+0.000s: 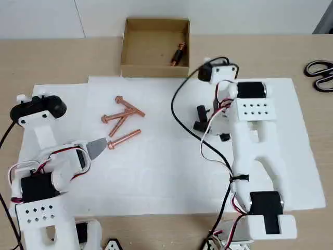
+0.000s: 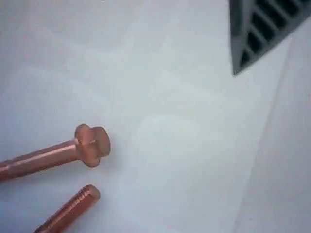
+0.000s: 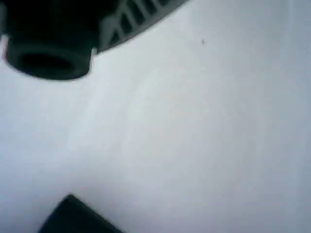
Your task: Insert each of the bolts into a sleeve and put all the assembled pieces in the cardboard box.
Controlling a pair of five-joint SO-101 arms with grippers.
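One assembled piece (image 1: 178,54) in cardboard box (image 1: 130,49), four bolts (image 1: 125,139) still loose; left gripper (image 1: 99,146) and right gripper (image 1: 212,121) grip state indeterminate.

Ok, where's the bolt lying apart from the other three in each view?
High view: the lone bolt lies on the white sheet, head toward the left pincer.
Left wrist view: its flanged head and shaft, beside another bolt's threaded tip.
Right wrist view: white sheet and a black sleeve.
Shared landmark: the white sheet.
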